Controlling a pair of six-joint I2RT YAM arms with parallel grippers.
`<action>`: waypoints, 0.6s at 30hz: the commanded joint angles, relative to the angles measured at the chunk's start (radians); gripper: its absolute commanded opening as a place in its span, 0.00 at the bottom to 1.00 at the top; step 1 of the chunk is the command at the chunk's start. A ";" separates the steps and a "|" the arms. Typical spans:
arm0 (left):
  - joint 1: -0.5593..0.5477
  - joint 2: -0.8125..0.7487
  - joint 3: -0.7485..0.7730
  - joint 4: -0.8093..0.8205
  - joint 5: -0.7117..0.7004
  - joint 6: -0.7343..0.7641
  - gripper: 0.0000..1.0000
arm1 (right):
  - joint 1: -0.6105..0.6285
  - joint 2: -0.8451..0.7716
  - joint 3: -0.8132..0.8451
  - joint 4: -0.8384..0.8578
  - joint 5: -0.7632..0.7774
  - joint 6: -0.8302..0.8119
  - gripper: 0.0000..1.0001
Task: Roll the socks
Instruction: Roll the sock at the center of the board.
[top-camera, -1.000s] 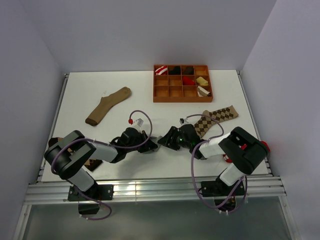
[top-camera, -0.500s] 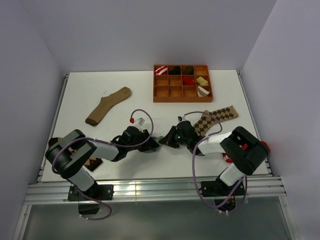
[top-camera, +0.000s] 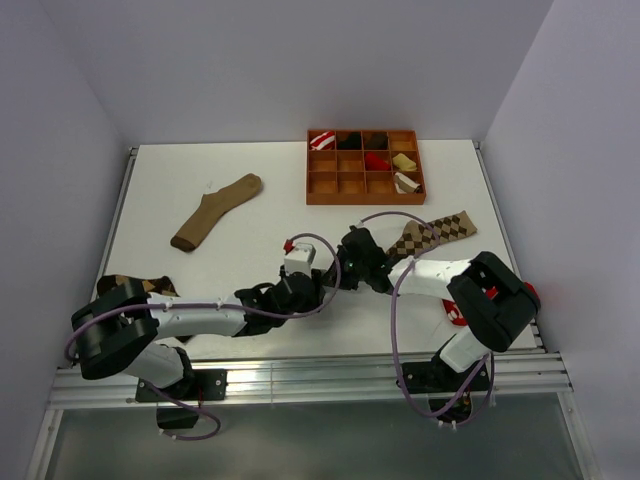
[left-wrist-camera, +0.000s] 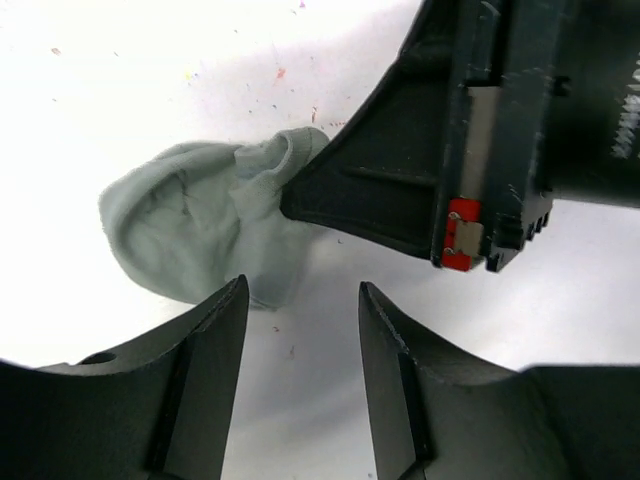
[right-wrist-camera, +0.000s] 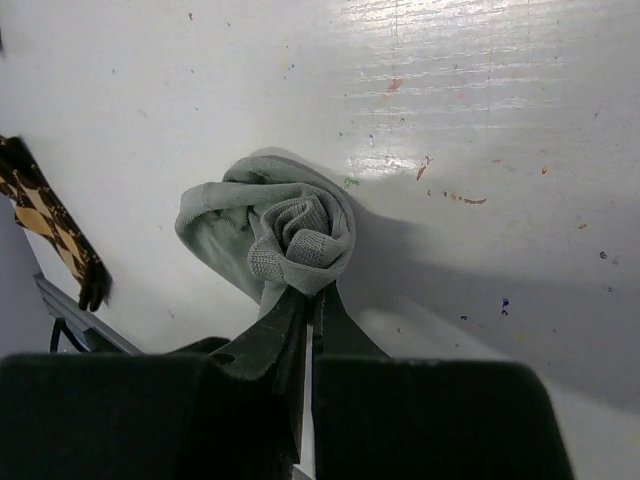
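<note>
Compartment tray (top-camera: 364, 199) holding rolled socks (top-camera: 376, 160), grey sock (right-wrist-camera: 270, 235) pinched by right gripper (right-wrist-camera: 310, 298)

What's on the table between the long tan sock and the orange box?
Nothing. The top view shows only bare white table between the tan sock and the orange box.
</note>
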 joint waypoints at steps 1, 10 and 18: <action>-0.069 0.021 0.050 -0.060 -0.236 0.100 0.52 | 0.014 -0.006 0.060 -0.093 0.028 -0.017 0.00; -0.149 0.176 0.157 -0.057 -0.345 0.189 0.47 | 0.018 0.005 0.087 -0.132 0.017 -0.022 0.00; -0.155 0.300 0.206 -0.109 -0.388 0.176 0.44 | 0.018 0.015 0.089 -0.126 0.001 -0.022 0.00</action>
